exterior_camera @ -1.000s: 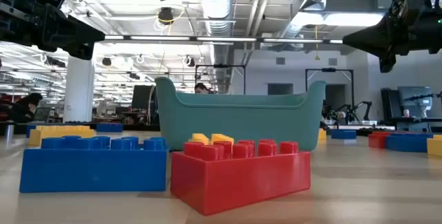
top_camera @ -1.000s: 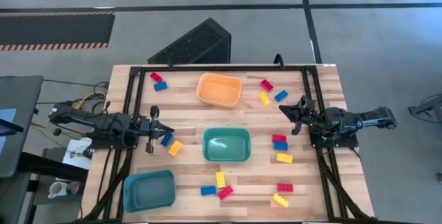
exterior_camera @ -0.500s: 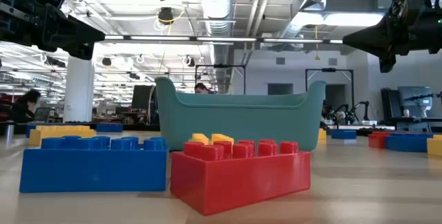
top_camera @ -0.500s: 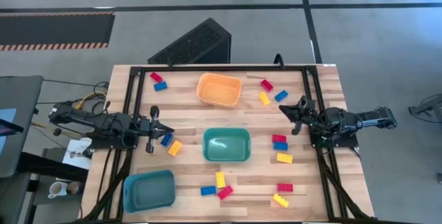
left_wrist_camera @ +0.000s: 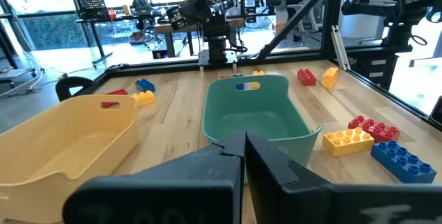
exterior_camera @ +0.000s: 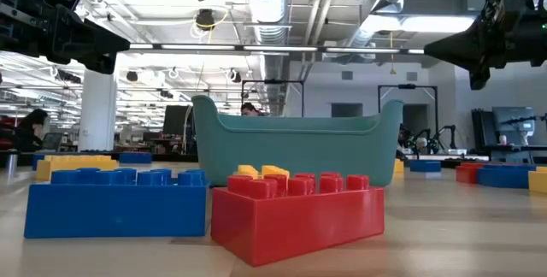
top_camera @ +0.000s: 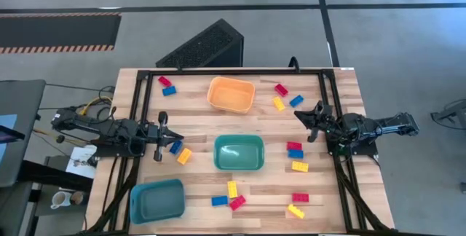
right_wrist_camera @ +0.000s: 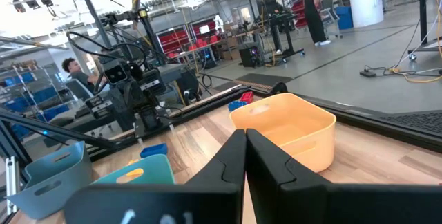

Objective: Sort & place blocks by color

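Observation:
Small red, yellow and blue studded blocks lie flat in scattered groups on the wooden table. A blue (top_camera: 175, 147) and a yellow block (top_camera: 184, 156) lie just off my left gripper (top_camera: 163, 137). A red (top_camera: 294, 146), a blue (top_camera: 295, 154) and a yellow block (top_camera: 299, 166) lie near my right gripper (top_camera: 310, 124). Others sit near the far edge and the near edge. In the low view a blue block (exterior_camera: 115, 200) and a red block (exterior_camera: 297, 213) fill the foreground. Both grippers hover at the table's sides, shut and empty, as the left wrist view (left_wrist_camera: 244, 151) and the right wrist view (right_wrist_camera: 245, 148) show.
Three bins stand on the table: an orange bin (top_camera: 231, 94) at the far middle, a teal bin (top_camera: 239, 153) in the centre and a blue bin (top_camera: 157, 200) at the near left corner. A black frame (top_camera: 218, 71) runs along the table's far and side edges.

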Available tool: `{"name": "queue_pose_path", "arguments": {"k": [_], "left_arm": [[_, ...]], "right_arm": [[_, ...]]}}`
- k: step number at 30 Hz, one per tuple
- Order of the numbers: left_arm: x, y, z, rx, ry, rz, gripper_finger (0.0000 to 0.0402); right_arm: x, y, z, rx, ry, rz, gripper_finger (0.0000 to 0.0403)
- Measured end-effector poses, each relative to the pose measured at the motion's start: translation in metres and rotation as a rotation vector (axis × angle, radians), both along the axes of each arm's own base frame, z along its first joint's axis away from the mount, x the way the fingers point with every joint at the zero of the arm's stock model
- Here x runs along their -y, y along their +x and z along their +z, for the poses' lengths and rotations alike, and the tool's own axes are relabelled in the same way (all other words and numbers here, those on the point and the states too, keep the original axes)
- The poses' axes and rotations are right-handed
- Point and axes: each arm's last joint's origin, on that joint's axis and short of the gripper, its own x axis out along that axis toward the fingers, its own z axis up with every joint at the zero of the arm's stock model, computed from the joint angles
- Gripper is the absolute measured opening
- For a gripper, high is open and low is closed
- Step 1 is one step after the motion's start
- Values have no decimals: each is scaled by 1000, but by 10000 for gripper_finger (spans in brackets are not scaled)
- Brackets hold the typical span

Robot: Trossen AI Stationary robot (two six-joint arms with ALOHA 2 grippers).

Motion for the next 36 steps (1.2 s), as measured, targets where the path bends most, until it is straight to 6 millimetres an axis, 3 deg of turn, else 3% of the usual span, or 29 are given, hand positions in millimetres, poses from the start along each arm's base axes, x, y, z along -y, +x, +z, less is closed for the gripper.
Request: {"name": "queue_pose_path", "arguments": {"k": [22, 29, 36], "left_arm": [[0, 0, 0, 0, -8, 0, 0], [-1, 0, 1, 6, -204, 61, 0], [-3, 0, 1, 19, -246, 127, 0]], "right_arm": [[0, 0, 0, 0, 0, 0, 35], [0, 0, 0, 0, 0, -1, 35], [0, 0, 0, 0, 0, 0, 35]]}}
